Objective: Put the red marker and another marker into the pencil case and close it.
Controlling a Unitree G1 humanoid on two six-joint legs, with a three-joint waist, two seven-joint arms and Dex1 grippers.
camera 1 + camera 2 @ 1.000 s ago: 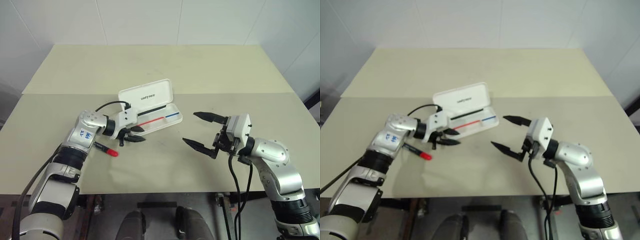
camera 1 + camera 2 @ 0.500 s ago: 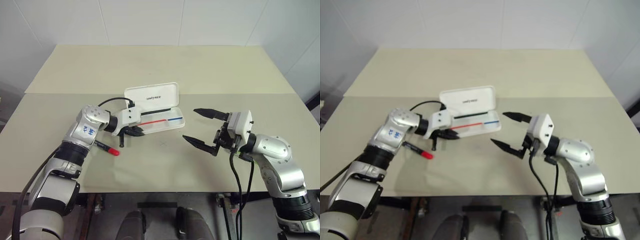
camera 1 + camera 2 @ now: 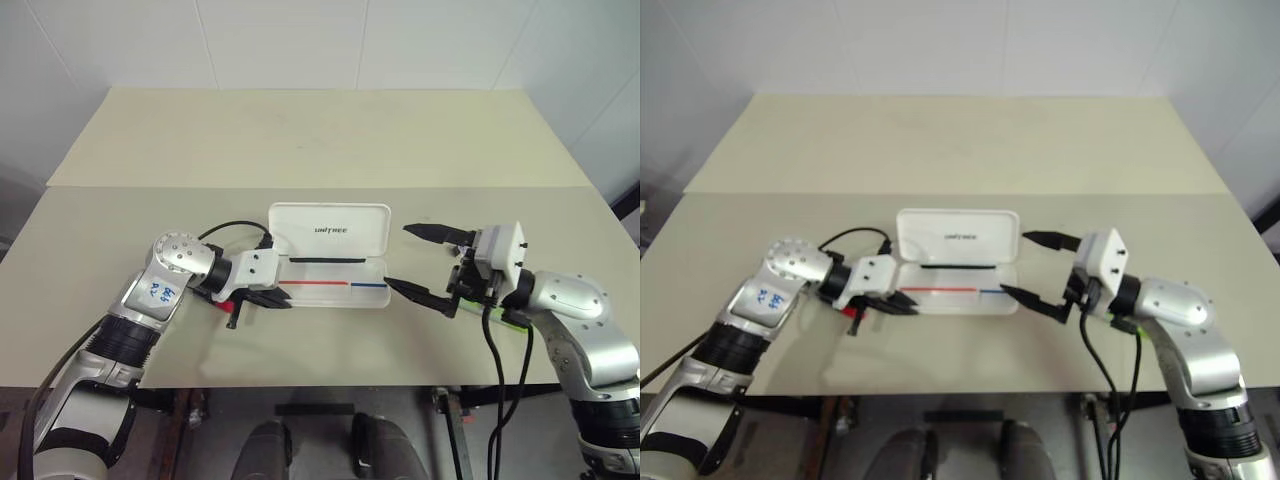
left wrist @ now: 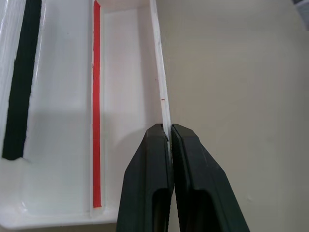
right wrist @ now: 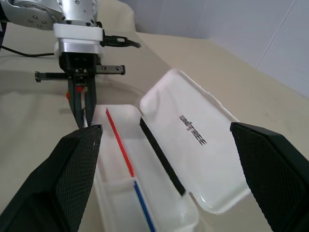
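The white pencil case [image 3: 345,245] lies open in the middle of the table, lid raised toward the far side, with red and blue lines inside its tray. My left gripper [image 3: 285,300] is shut on the tray's near wall at its left end; the left wrist view shows the fingers [image 4: 186,159] pinching that rim [image 4: 161,87]. Just behind this gripper the red marker [image 3: 225,306] peeks out, mostly hidden. My right gripper [image 3: 397,256] stands open at the case's right end, holding nothing. A lime-green sliver of another marker [image 3: 514,322] shows under my right forearm.
The case sits on the near table [image 3: 320,350], close to its back edge. A seam [image 3: 420,187] joins it to a second table [image 3: 320,140] behind. A black cable [image 3: 235,228] loops over my left wrist.
My left gripper has shut on the case's rim and drawn back, swinging the case square to the table's front edge and nearer to it. The right gripper shifted slightly right, still open.
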